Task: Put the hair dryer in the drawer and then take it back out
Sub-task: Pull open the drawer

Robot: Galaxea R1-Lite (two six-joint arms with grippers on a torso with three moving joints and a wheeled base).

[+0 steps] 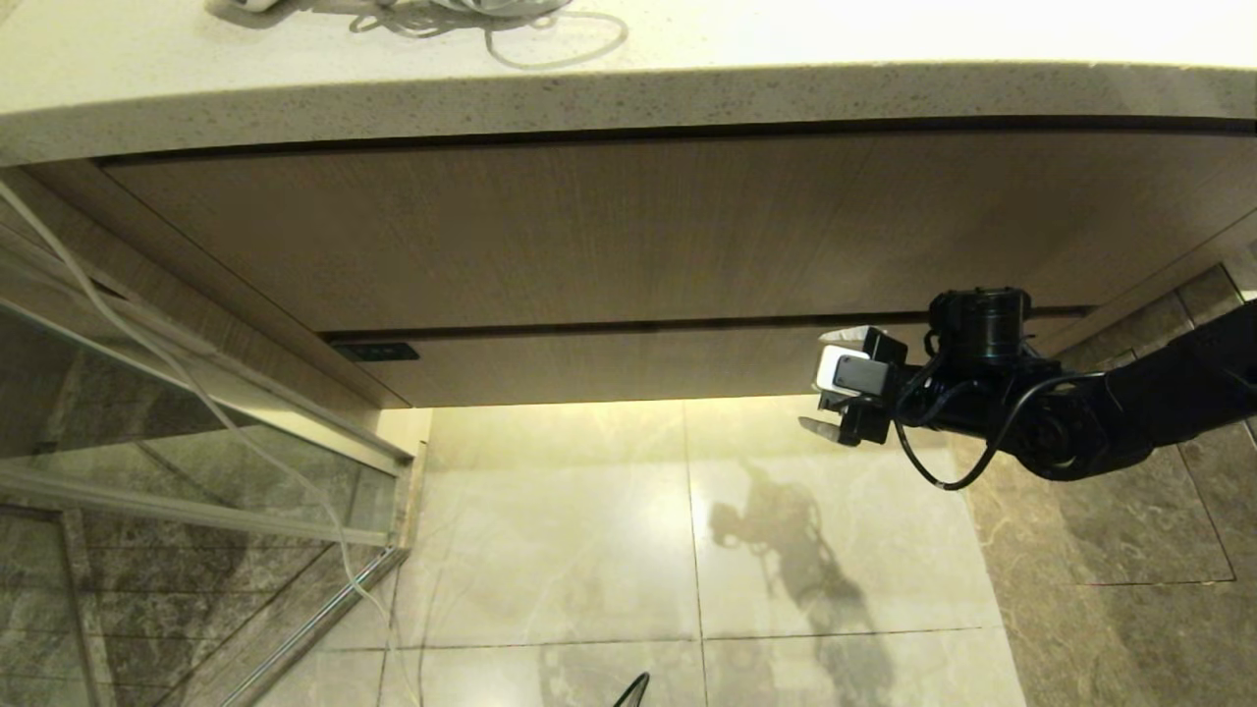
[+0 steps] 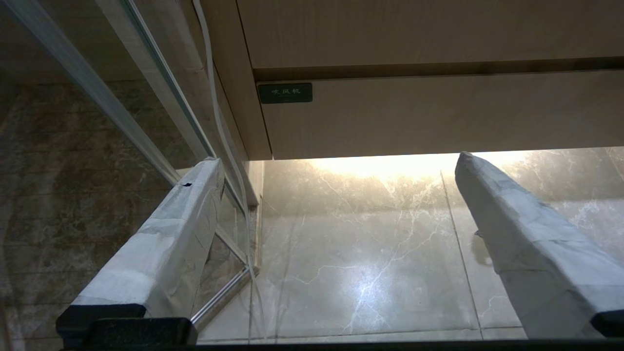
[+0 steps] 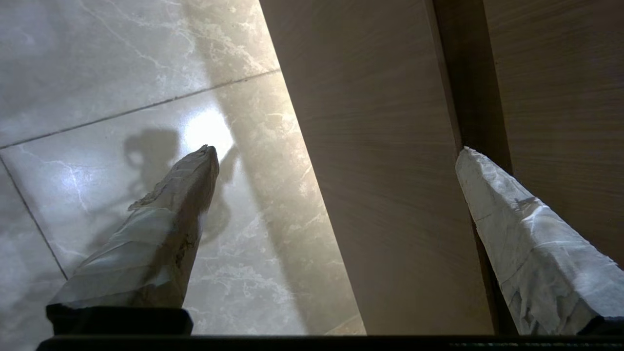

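The drawer (image 1: 628, 365) is the low wood-grain face under the taller vanity panel, and it stands shut. My right gripper (image 1: 825, 379) is at the right part of that face and is open. In the right wrist view the right gripper (image 3: 336, 150) straddles the drawer face (image 3: 380, 170): one finger (image 3: 492, 195) lies at the dark gap above it, the other (image 3: 185, 190) hangs over the floor below it. Of the hair dryer, only a loop of white cord (image 1: 555, 44) shows on the countertop at the far edge. My left gripper (image 2: 336, 160) hangs open and empty over the floor, facing the drawer (image 2: 438, 112).
A speckled stone countertop (image 1: 687, 98) overhangs the vanity panel (image 1: 589, 236). A small dark label (image 1: 375, 351) marks the drawer's left end. On the left stand a glass door with a metal frame (image 1: 196, 442) and a hanging white cable (image 1: 147, 344). Polished marble floor (image 1: 589, 550) lies below.
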